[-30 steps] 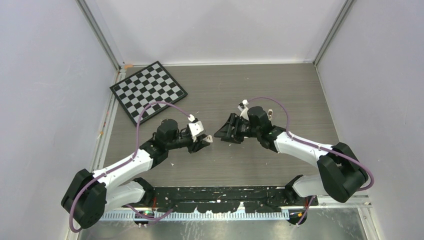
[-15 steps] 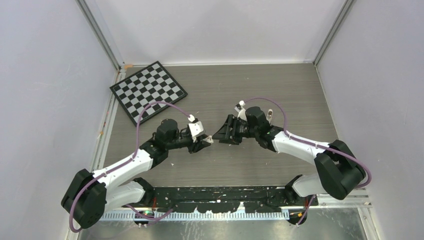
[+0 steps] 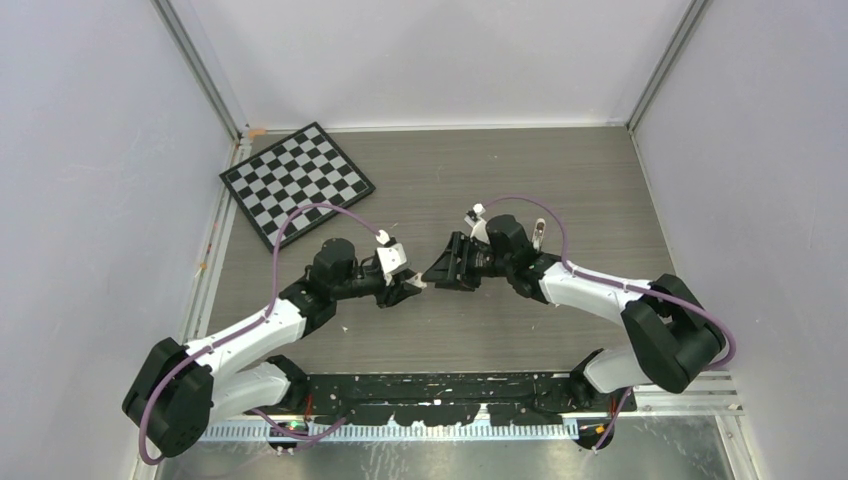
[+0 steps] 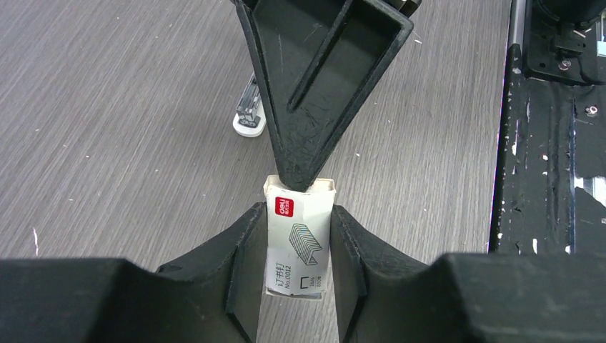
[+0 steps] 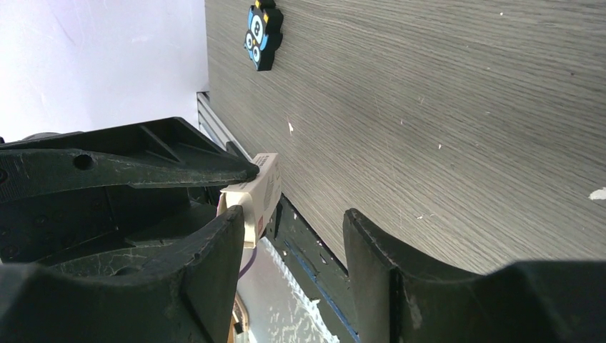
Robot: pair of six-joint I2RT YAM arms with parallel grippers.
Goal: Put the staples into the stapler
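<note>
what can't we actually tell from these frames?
- Staples: none visible. The white box, clamped in the left gripper, hides any contents in both wrist views.
- Stapler: in the left wrist view, mostly behind a finger of the right gripper; open or closed is unclear.
- Top view: the box is small, with just its white end showing at the left gripper's fingertips.

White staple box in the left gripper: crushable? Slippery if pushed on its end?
Probably light, thin card: the white box looks like printed paper, so the left gripper could dent it. Its faces look smooth, so it may slide if the right gripper pushes its end.
</note>
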